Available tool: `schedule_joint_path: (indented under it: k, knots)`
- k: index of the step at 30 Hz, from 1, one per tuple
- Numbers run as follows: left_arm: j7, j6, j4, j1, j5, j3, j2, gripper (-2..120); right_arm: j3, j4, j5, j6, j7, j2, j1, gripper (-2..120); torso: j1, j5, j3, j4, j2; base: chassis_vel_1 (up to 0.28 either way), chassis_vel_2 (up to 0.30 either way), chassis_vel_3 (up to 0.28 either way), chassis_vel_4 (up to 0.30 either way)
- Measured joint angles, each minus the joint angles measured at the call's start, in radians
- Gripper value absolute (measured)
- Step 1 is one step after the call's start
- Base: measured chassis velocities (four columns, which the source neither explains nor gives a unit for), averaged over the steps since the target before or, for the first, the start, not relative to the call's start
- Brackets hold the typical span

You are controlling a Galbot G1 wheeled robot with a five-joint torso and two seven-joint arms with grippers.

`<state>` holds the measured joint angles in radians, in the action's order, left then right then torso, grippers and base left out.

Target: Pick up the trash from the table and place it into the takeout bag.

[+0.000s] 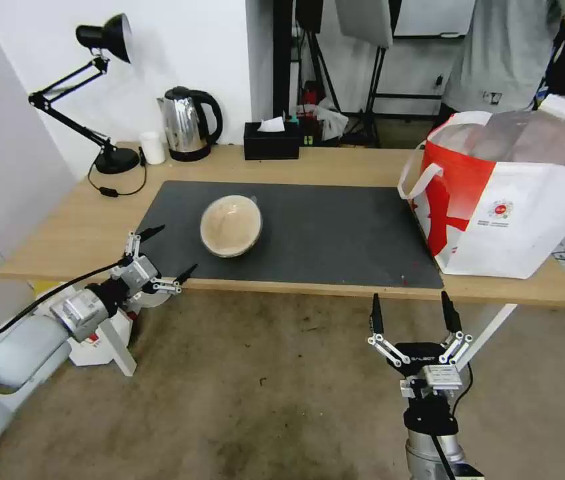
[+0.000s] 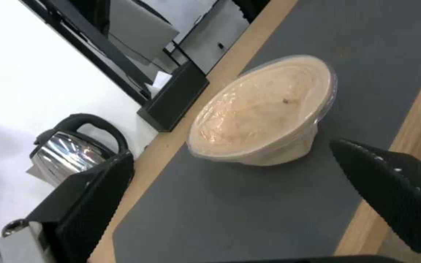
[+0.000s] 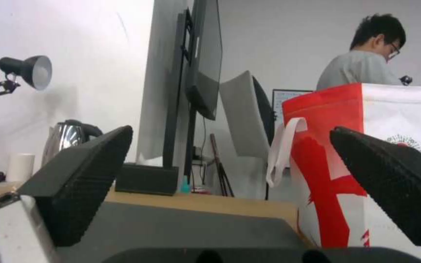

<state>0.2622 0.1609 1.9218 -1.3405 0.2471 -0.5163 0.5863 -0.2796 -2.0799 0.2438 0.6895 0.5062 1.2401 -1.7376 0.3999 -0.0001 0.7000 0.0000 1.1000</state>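
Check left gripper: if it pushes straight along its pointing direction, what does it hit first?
Most likely the tan shallow disposable bowl on the dark grey mat. The open left gripper is aimed at it, with bare mat between. Height above the mat is unclear.

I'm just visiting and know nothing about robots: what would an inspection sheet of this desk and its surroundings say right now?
Surface: long light-wood table with dark grey mat.
Job's things: tan shallow disposable bowl on mat; large white-and-red takeout bag upright at right end.
Clutter: steel kettle, black tissue box, white cup, black desk lamp.
Grippers: left gripper open at near edge beside bowl; right gripper open, below table edge.
Cables: lamp cord on table.
Surroundings: brown carpet.
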Motion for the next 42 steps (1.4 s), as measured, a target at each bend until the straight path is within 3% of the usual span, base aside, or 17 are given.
schedule_joint_path:
  k: [29,42]
  knots:
    - [0.037,0.004,-0.074,0.051,-0.023,0.04,-0.086,100,0.0,0.0,0.0,0.0,0.0,0.0,0.0,100,0.0,0.0,0.0,0.0001,0.0,0.0,0.0,0.0,0.0]
    - [0.039,0.004,-0.077,0.097,0.001,0.0,-0.133,100,0.0,0.0,0.0,0.0,0.0,0.0,0.0,100,0.0,0.0001,0.0,-0.0002,0.0,0.0,0.0,0.0,0.0]
